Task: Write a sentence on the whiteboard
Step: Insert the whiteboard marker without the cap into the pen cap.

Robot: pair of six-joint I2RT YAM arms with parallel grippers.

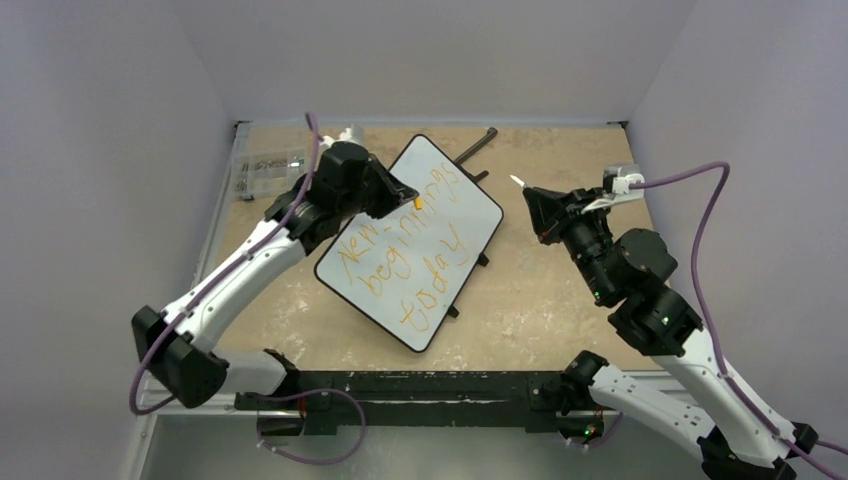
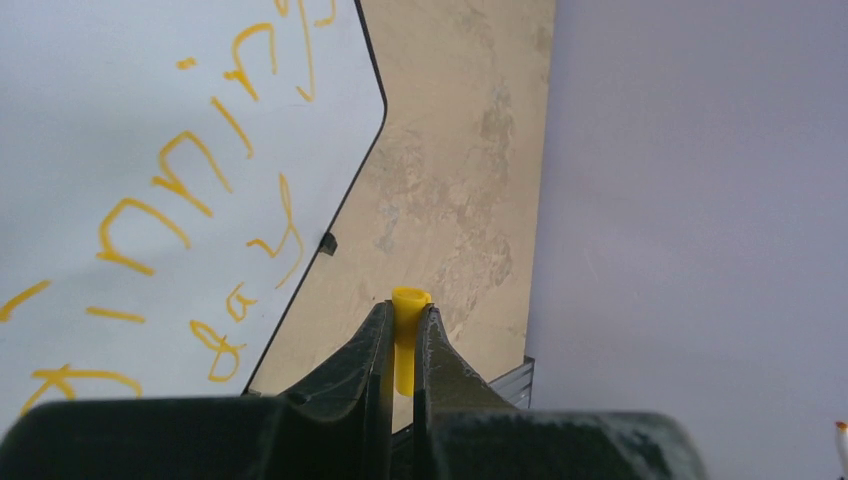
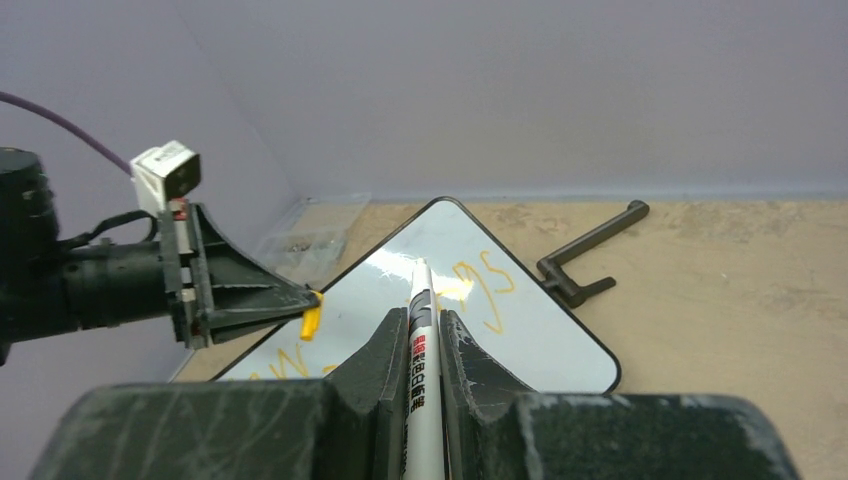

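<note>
The whiteboard (image 1: pixel 440 175) lies skewed at mid-bench, the sentence (image 1: pixel 405 262) filling it in three orange lines. Over its far-left edge the left pincer (image 1: pixel 412 199) pinches a yellow cap (image 2: pixel 408 330). The right pincer (image 1: pixel 527 192), off the board's right side, clamps the marker (image 3: pixel 420 330), whose tip points boardward with the cap to its left.

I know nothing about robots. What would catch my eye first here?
First, the tilted whiteboard in the middle of the scene, with orange handwriting reading "New beginnings today" in three slanted lines. Next, the left gripper above the board's left edge, pinching a small yellow cap. To the board's right, the right gripper clamps a white pen.
</note>
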